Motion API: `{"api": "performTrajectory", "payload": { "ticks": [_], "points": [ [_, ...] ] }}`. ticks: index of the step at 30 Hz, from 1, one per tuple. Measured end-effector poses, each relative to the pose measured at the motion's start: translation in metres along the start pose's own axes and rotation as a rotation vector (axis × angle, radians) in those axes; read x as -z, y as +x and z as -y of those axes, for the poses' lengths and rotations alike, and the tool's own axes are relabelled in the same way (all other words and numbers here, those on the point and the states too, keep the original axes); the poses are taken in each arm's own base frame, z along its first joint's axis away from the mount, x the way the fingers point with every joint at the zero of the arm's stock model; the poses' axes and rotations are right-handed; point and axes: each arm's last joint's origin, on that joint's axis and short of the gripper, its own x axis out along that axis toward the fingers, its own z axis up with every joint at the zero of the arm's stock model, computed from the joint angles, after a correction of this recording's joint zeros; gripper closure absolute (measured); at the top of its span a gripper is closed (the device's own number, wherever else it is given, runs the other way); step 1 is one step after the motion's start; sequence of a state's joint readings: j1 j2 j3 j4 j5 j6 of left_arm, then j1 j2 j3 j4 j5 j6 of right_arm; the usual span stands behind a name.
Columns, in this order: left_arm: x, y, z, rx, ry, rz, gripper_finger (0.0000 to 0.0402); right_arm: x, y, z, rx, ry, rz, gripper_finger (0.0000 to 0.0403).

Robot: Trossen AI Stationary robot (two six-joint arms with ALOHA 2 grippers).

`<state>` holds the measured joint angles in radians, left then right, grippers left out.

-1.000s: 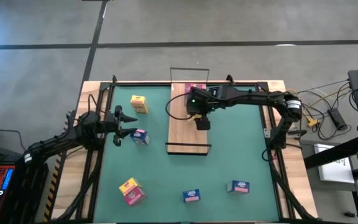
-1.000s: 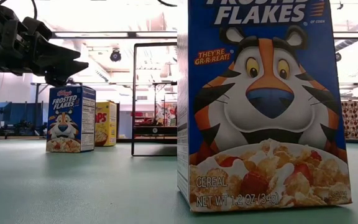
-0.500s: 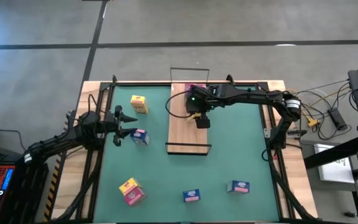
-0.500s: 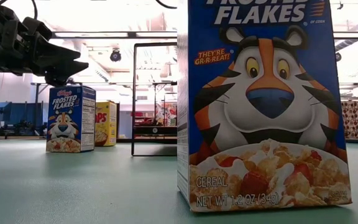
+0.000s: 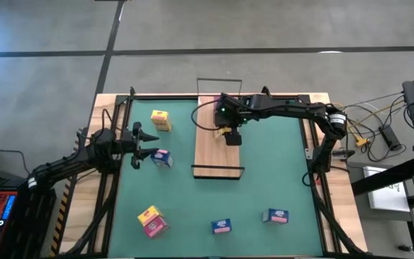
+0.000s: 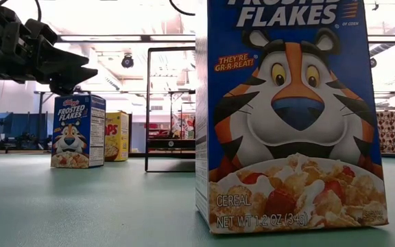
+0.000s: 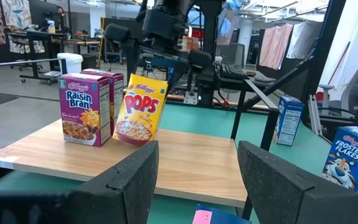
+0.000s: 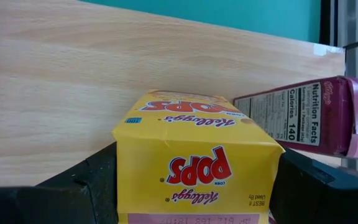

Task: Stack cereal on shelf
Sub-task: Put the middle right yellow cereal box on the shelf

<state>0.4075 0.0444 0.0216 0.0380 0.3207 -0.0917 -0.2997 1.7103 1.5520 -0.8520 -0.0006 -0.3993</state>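
The shelf [image 5: 218, 152] is a light-wood board in the middle of the green table. Two Raisin Bran boxes [image 7: 82, 109] stand on its far end. My right gripper [image 5: 229, 137] hangs over the shelf, shut on a yellow Pops cereal box [image 7: 143, 111] right beside them. Whether the tilted box's lower edge touches the board, I cannot tell. My left gripper [image 5: 141, 146] waits level at the table's left, open and holding nothing, next to a blue box [image 5: 162, 158]. My right gripper pinches the Pops box between its two fingers, one on each narrow side [image 8: 122, 180], near the box's top. The fingers [image 8: 303, 180] slant down at it from above. The box hangs tilted below them, close above the shelf board [image 8: 55, 93] beside the Raisin Bran box [image 8: 303, 118].
Loose cereal boxes stand on the table: a yellow one [image 5: 161, 119] at the far left, a yellow-pink pair [image 5: 152, 221], and two blue ones [image 5: 275, 216] near the front. Black wire rails [image 5: 218, 80] close the shelf's short ends.
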Motion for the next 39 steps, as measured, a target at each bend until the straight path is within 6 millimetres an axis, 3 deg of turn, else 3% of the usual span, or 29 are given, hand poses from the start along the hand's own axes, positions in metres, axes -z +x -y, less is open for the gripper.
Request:
{"api": "performTrajectory", "payload": {
  "ticks": [10,22,31,39],
  "points": [
    [0.000,0.000,0.000,0.000,0.000,0.000,0.0198,0.000,0.000,0.000,-0.002,-0.005,-0.001,0.0108],
    [0.000,0.000,0.000,0.000,0.000,0.000,0.0198,0.002,0.003,0.000,-0.008,0.009,-0.015,0.0058],
    [0.000,0.000,0.000,0.000,0.000,0.000,0.0198,-0.007,-0.013,0.003,0.001,0.023,0.001,0.0055],
    [0.000,0.000,0.000,0.000,0.000,0.000,0.0198,-0.006,-0.011,0.002,-0.004,0.040,-0.012,0.0054]
  ]
}}
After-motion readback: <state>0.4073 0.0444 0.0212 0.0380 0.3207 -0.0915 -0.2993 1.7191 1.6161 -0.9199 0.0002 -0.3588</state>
